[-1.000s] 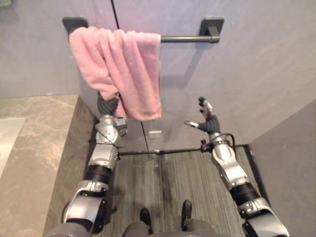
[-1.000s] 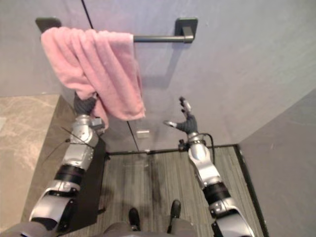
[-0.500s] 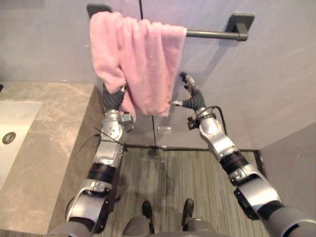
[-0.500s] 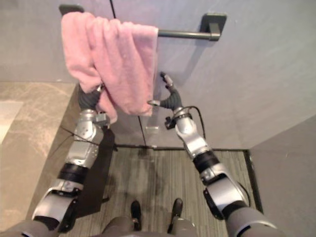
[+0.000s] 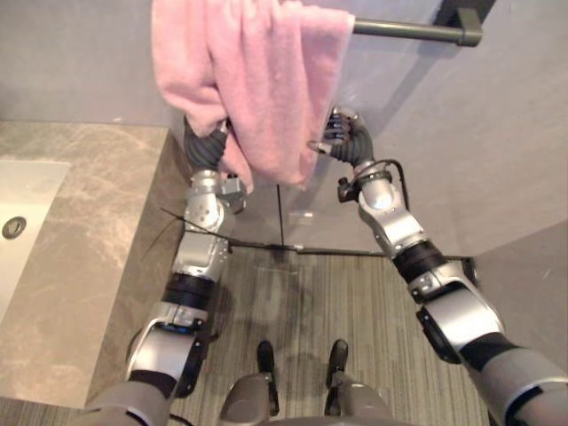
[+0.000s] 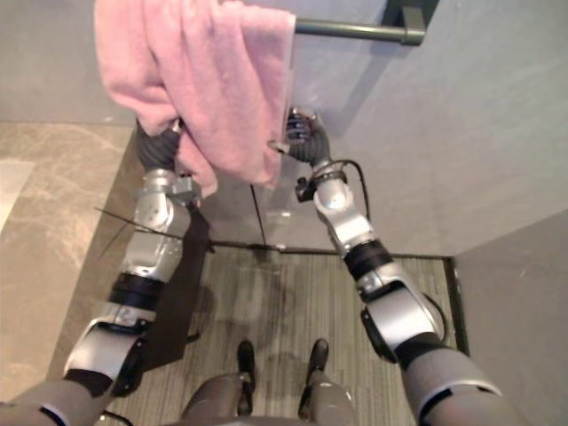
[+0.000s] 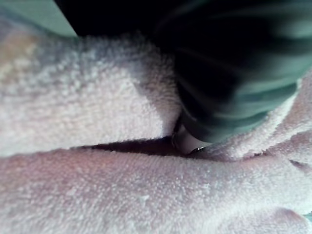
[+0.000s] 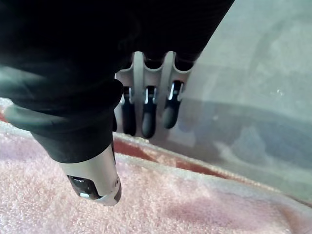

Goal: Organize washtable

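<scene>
I see the pink terry towel [image 5: 257,80] bunched over the left end of the dark metal wall bar [image 5: 408,31]. The bar's right stretch is bare as far as its bracket. The towel's lower right edge hangs free, and that is where my right hand [image 5: 344,140] sits, just beside the hem. In its wrist view the fingers [image 8: 148,117] run straight, side by side, with their tips just short of the cloth edge. The thumb [image 8: 95,180] lies over the towel's near face, so this hand is unclenched and nothing is pinched.

My left hand [image 5: 206,149] is pushed up under the towel's lower left folds. The cloth swallows its fingers (the wrist view gives me terry folds and the ribbed cover), so I cannot tell whether it grips.

Left of the arms runs the grey-brown veined stone bench [image 5: 89,222], its front edge close to my left forearm. The white sink basin [image 5: 27,204] is set into it near the view's edge. The smooth grey wall [image 5: 497,151] stands open to the right of my right arm, and below it is the dark striped floor [image 5: 355,293].
</scene>
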{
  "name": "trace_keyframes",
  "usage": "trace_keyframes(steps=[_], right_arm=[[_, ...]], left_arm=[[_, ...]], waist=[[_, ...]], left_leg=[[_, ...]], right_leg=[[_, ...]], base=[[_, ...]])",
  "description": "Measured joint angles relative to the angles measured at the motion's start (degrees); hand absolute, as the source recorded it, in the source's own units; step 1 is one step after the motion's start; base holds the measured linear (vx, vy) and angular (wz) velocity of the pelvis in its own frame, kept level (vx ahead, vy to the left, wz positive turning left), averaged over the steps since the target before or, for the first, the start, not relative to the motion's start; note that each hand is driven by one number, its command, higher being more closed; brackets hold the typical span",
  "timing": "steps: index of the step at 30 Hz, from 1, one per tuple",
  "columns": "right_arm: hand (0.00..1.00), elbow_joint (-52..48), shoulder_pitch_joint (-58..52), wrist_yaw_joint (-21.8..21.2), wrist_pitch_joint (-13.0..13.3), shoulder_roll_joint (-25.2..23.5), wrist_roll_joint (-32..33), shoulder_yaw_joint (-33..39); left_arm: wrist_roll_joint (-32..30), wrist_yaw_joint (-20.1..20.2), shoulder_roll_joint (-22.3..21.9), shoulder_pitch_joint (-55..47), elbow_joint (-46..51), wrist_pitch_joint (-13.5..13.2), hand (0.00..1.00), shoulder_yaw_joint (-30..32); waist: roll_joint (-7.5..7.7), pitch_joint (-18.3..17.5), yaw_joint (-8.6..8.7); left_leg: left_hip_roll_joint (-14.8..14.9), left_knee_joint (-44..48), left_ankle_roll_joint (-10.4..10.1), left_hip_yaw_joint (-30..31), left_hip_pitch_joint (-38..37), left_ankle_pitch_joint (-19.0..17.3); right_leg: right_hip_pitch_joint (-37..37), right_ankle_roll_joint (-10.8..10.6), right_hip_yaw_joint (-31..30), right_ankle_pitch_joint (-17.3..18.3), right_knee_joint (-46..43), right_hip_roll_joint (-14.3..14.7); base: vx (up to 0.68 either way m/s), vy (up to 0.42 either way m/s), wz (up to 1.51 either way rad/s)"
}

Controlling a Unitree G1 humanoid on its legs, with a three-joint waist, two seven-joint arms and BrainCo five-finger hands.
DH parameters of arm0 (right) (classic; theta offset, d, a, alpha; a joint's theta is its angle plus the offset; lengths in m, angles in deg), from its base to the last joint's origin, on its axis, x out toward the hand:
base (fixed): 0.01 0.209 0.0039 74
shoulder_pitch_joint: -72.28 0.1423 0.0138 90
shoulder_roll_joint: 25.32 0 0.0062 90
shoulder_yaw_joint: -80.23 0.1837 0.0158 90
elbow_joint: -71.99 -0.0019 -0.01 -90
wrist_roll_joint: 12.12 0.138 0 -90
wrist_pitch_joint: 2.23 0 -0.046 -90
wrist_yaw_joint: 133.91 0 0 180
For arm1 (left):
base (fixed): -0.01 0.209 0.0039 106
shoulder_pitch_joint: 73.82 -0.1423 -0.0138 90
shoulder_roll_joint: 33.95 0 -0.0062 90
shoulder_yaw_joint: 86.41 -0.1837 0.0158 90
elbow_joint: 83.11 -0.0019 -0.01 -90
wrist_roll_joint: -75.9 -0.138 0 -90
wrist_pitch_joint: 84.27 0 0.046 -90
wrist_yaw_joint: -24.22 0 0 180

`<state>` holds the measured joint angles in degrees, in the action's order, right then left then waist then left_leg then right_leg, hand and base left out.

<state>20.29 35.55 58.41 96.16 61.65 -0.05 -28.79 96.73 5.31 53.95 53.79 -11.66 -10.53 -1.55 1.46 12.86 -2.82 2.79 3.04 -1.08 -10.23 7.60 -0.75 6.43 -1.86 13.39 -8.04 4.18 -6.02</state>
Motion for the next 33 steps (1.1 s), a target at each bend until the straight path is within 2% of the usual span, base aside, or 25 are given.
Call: trace_keyframes(steps=[6,17,28,32,33], right_arm=[[1.00,1.2,1.9,-0.2,0.0,0.0,1.9,0.0],[1.00,0.8,0.8,-0.2,0.1,0.0,2.0,1.4],[1.00,-3.8,-5.7,-0.2,0.3,1.0,1.8,6.0],[1.00,-3.8,-6.8,-0.2,0.3,1.0,1.2,7.2],[1.00,-3.9,-7.0,-0.2,0.3,1.0,1.0,7.3]], left_arm=[[0.0,0.0,-0.3,0.1,0.0,0.0,1.00,-1.5],[0.0,0.0,-0.3,0.0,0.0,0.0,1.00,-1.5],[0.0,0.2,-0.5,-1.2,0.1,-0.1,1.00,-1.4],[0.0,0.3,-0.6,-2.1,0.1,-0.1,1.00,-1.4],[0.0,0.5,-0.6,-2.8,0.3,-0.1,1.00,-1.4]], waist=[[-0.08,0.1,-1.15],[-0.07,0.1,-1.12],[-0.03,0.1,-0.81],[0.04,0.0,-0.30],[0.10,0.0,0.34]], left_leg=[[-0.1,0.2,0.0,0.1,0.1,0.0],[0.0,0.9,0.0,0.6,-0.3,0.0],[-0.1,-1.4,0.0,-0.1,-2.6,1.2],[-0.2,-3.1,0.1,-0.6,-3.8,2.0],[-0.3,-3.3,0.1,-0.6,-3.9,2.1]], right_leg=[[-0.1,0.0,0.2,0.0,0.0,-0.1],[-1.0,0.0,0.4,0.0,-0.1,-0.1],[-1.9,0.0,-0.2,0.0,-0.1,-0.1],[-2.2,0.0,-0.6,0.0,-0.1,-0.1],[-2.2,0.0,-0.6,0.0,-0.1,-0.1]], base=[[0.00,0.004,0.02],[-0.02,0.008,0.01],[0.00,0.005,-0.02],[-0.01,0.009,-0.04],[0.00,0.000,0.00]])
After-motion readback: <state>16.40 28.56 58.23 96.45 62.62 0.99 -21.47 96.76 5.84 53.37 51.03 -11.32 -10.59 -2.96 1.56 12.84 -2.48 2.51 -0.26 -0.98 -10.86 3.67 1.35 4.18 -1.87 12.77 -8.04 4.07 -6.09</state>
